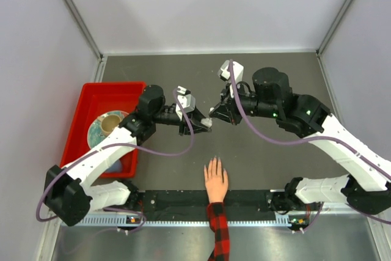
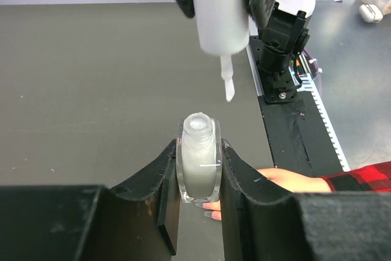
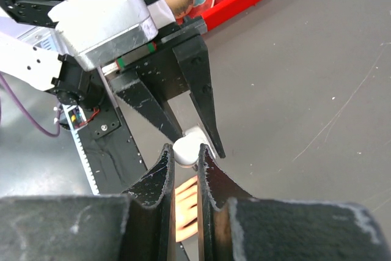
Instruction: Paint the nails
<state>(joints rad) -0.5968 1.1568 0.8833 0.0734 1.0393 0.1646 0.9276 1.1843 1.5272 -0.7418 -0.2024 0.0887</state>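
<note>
A light-skinned hand with a red-and-black plaid sleeve lies flat on the table near the front edge, fingers pointing away. Its nails show as pale tips under my left gripper. My left gripper is shut on a small clear glass polish bottle, open at the neck, held above the table beyond the fingers. My right gripper is shut on the white brush cap. The cap hangs just above the bottle, its brush tip out of the neck.
A red bin at the left holds a round bowl. A black strip with the arm bases runs along the near edge. Grey walls enclose the table at the back and sides.
</note>
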